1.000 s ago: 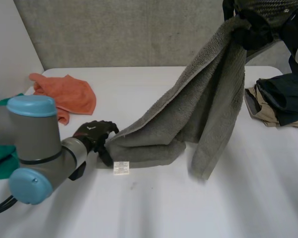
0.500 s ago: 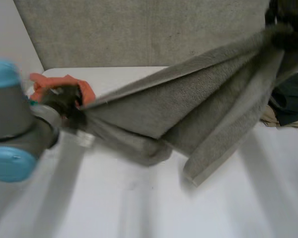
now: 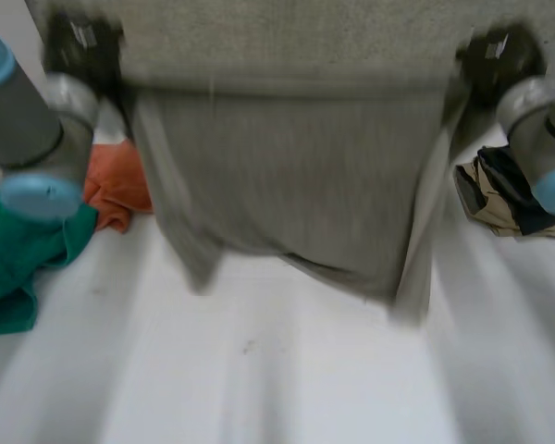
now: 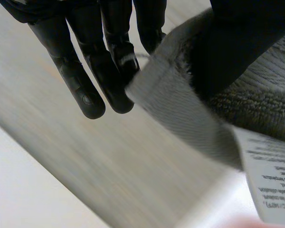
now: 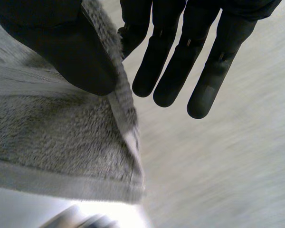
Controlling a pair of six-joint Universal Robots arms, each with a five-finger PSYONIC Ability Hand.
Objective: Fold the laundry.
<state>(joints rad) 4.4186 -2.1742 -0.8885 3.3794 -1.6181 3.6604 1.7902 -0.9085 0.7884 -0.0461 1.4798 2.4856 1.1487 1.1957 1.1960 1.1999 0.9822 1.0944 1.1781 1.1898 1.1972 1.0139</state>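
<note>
Now | left hand (image 4: 88, 71) pinches a top corner of the grey towel (image 3: 287, 176), thumb against fingers | right hand (image 5: 180, 57) likewise pinches the other corner | towel, a second ago half-slumped on the table (image 3: 259, 379), hangs spread above its middle | ready for laying flat, then folding.

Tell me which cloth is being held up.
The grey towel, its corners pinched by the left hand and right hand; the orange cloth, green cloth and dark garments lie unheld.
</note>
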